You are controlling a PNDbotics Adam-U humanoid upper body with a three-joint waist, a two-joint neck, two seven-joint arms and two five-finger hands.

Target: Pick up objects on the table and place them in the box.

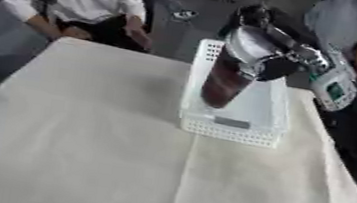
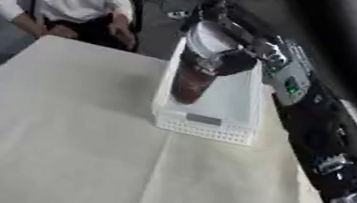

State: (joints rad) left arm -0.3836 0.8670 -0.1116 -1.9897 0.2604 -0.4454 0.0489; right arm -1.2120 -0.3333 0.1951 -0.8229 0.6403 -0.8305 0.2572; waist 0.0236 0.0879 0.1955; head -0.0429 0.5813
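Note:
A white perforated box (image 1: 231, 129) stands on the cloth-covered table (image 1: 86, 150), right of centre toward the far side. My right hand (image 1: 271, 50) comes in from the right over the box, its fingers curled round the silvery upper part of a tall dark reddish-brown bottle (image 1: 225, 82). The bottle hangs tilted, its lower end down inside the box near the left wall; whether it touches the floor of the box I cannot tell. My left hand shows at the top left corner of the left eye view.
My right forearm (image 2: 319, 129), black with a small green screen, runs along the table's right edge. A person in a white top sits past the far left edge. The cream cloth has a crease down the middle.

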